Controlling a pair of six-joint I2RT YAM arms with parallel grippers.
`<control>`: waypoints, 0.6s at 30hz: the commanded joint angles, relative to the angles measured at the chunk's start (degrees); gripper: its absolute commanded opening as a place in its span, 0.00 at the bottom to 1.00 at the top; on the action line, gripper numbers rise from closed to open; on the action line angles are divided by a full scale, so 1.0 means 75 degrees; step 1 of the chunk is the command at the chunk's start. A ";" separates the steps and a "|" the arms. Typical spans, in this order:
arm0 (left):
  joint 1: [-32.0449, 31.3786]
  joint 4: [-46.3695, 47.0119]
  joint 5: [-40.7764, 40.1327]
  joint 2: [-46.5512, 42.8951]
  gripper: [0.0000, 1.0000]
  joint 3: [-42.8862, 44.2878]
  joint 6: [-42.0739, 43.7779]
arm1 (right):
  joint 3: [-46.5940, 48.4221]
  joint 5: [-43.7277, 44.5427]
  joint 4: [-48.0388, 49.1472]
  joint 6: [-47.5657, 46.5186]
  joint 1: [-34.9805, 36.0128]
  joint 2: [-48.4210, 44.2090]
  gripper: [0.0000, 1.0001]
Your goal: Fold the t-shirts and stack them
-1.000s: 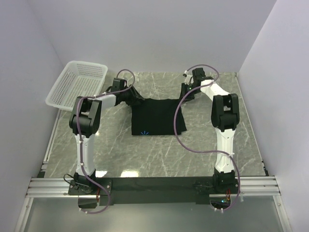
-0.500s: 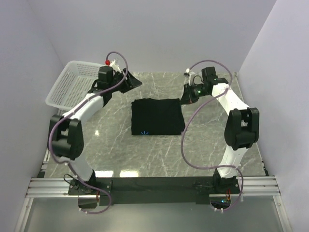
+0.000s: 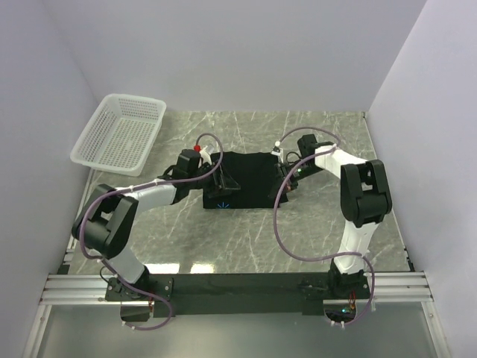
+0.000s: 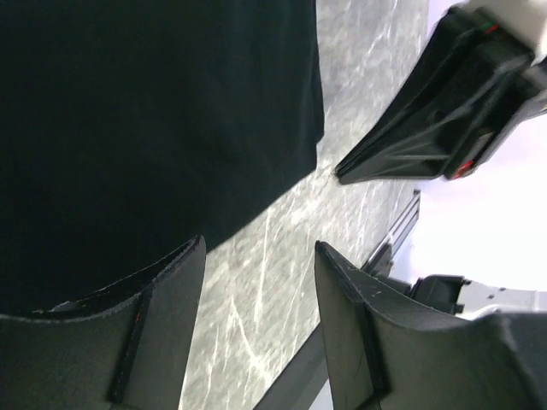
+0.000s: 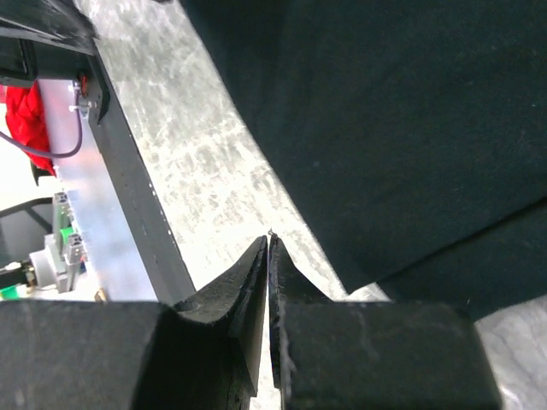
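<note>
Pale walls enclose a grey marbled surface [image 3: 246, 239], on which everything else is set. At its far left corner a white mesh basket [image 3: 119, 134] is placed, well apart from the work.

In the middle of the surface the black t-shirt [image 3: 250, 179] is laid flat in a rough square, its sleeves tucked out of sight. The cloth is judged to be light, soft and limp. It would sag and unfold if lifted at one point, so it is best taken by an edge or two corners at once and slid, not pinched in the middle.

At the shirt's left edge the left gripper [image 3: 226, 185] is held low, its fingers parted about halfway, with only bare surface between them and nothing grasped. At the right edge the right gripper [image 3: 286, 179] is closed to a point. In its wrist view the tips meet over bare surface just beside the cloth, and no fabric seems to be caught, though black on black makes this hard to confirm.

A tiny light-blue mark [image 3: 221, 205] is seen near the shirt's near left corner. How many layers lie folded beneath cannot be told.
</note>
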 commanded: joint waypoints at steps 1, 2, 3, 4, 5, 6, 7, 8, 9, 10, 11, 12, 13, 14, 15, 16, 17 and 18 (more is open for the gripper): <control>-0.0053 0.1119 0.0072 0.0288 0.59 -0.0023 -0.0332 | 0.0196 -0.0159 0.0061 -0.0014 0.0032 0.0341 0.10; -0.0076 0.1119 0.0084 0.0383 0.59 -0.0023 -0.0332 | 0.0219 -0.0089 0.0107 0.0102 0.0032 0.0446 0.10; -0.0123 0.1119 0.0084 0.0476 0.59 -0.0023 -0.0321 | 0.0242 -0.0030 0.0154 0.0184 0.0055 0.0506 0.09; -0.0123 0.1131 0.0073 0.0628 0.58 -0.0035 -0.0297 | 0.0278 0.0040 0.0166 0.0220 0.0056 0.0599 0.09; -0.0147 0.1166 0.0061 0.0688 0.58 -0.0081 -0.0309 | 0.0371 0.0075 0.0155 0.0255 0.0056 0.0727 0.09; -0.0158 0.1178 0.0038 0.0735 0.58 -0.0117 -0.0309 | 0.0383 0.0134 0.0166 0.0313 0.0056 0.0787 0.08; -0.0147 0.1155 -0.0055 0.0828 0.58 -0.0163 -0.0309 | 0.0383 0.0192 0.0282 0.0384 0.0044 0.0822 0.08; -0.0147 0.1131 -0.0114 0.0864 0.58 -0.0187 -0.0251 | 0.0372 0.0321 0.0342 0.0547 0.0044 0.0892 0.08; -0.0158 0.1050 -0.0150 0.0887 0.58 -0.0199 -0.0215 | 0.0360 0.0415 0.0412 0.0641 0.0044 0.0904 0.08; -0.0147 0.1026 -0.0255 0.0922 0.58 -0.0269 -0.0145 | 0.0348 0.0497 0.0517 0.0723 0.0044 0.0928 0.08; -0.0147 0.0979 -0.0290 0.0946 0.58 -0.0316 -0.0133 | 0.0360 0.0741 0.0564 0.0886 0.0044 0.0986 0.08; -0.0147 0.0990 -0.0326 0.0958 0.58 -0.0386 -0.0098 | 0.0348 0.0848 0.0611 0.0981 0.0044 0.0998 0.08; -0.0135 0.1014 -0.0361 0.1016 0.58 -0.0537 -0.0086 | 0.0337 0.0930 0.0705 0.1028 0.0044 0.1010 0.07; -0.0112 0.1025 -0.0431 0.1040 0.58 -0.0608 -0.0051 | 0.0313 0.1059 0.0752 0.1191 0.0044 0.1033 0.06; -0.0100 0.1072 -0.0455 0.1098 0.58 -0.0690 -0.0051 | 0.0313 0.1257 0.0810 0.1274 0.0044 0.1033 0.05; -0.0065 0.1235 -0.0443 0.1191 0.58 -0.0888 -0.0074 | 0.0301 0.1375 0.0857 0.1333 0.0032 0.1045 0.05; -0.0053 0.1318 -0.0443 0.1204 0.58 -0.0983 -0.0132 | 0.0301 0.1458 0.0881 0.1438 0.0032 0.1057 0.05; -0.0018 0.1411 -0.0443 0.1216 0.58 -0.1089 -0.0168 | 0.0301 0.1528 0.0905 0.1462 0.0021 0.1080 0.04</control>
